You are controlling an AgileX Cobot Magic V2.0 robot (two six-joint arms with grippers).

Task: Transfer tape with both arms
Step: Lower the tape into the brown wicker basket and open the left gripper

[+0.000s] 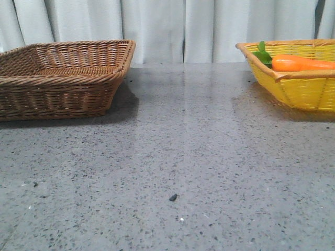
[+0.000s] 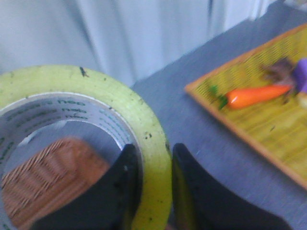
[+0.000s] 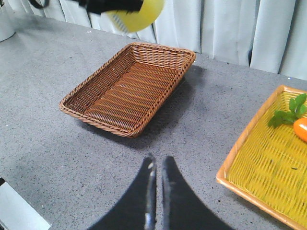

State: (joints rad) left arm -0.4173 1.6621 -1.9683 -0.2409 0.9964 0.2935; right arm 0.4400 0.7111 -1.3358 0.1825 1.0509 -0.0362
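— Left wrist view tells it best: the left gripper [image 2: 154, 189] has its two dark fingers pinching the wall of the tape [image 2: 96, 96], one finger inside the white core, one outside on the yellow band.

— So it's holding by a thin slice of the roll?

— Looks that way. If the roll pivots between the pads, it could swing or slide out. I'd call that the main risk.

— Where is it over the table?

— In the right wrist view the tape [image 3: 136, 12] hangs high, beyond the far rim of the brown wicker basket [image 3: 129, 88], with a dark gripper [image 3: 110, 5] clamped on it. Through the core you can see brown weave below, so it sits roughly above that basket.

— And the right arm?

— The right gripper [image 3: 157, 184] is pressed nearly closed, empty, well away from the roll, high over the grey table [image 1: 172, 157]. Neither arm shows in the front view.

— The yellow basket?

— The yellow basket [image 1: 293, 83] sits on the right with the carrot [image 1: 301, 64] and something purple beside it, too blurred to name.

— What else could fail?

— A release at that height; the roll might bounce off the rim or roll away across the table.
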